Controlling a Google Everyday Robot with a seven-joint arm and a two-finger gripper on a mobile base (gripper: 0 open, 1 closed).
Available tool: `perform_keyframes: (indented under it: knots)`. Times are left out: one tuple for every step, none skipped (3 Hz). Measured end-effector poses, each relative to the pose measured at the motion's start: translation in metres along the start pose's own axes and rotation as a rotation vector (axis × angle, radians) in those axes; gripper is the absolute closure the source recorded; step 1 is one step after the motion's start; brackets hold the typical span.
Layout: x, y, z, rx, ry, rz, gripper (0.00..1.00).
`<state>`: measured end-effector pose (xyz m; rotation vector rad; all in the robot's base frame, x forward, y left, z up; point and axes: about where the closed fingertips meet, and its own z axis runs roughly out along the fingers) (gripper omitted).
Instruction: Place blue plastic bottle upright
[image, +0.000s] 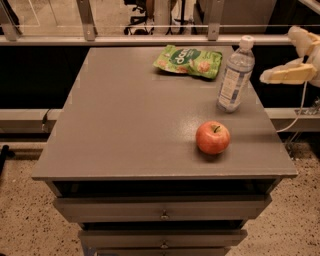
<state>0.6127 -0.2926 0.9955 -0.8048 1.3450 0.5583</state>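
The blue plastic bottle (234, 76) is a clear, faintly bluish water bottle with a white cap and a white label. It stands upright on the grey table (130, 125), near the right edge, leaning slightly. My gripper (295, 57) is open and empty, off to the right of the bottle and clear of it, beyond the table's right edge. One pale finger (286, 75) points left toward the bottle; the other is above it at the frame's edge.
A red apple (213, 137) sits in front of the bottle near the right front. A green snack bag (188, 61) lies at the back, left of the bottle. Drawers (162, 210) sit below the tabletop. A railing runs behind the table.
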Motion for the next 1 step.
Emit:
perform_keyframes:
  knots:
    - [-0.0220,-0.0151,-0.0473,-0.009,0.077,0.000,0.00]
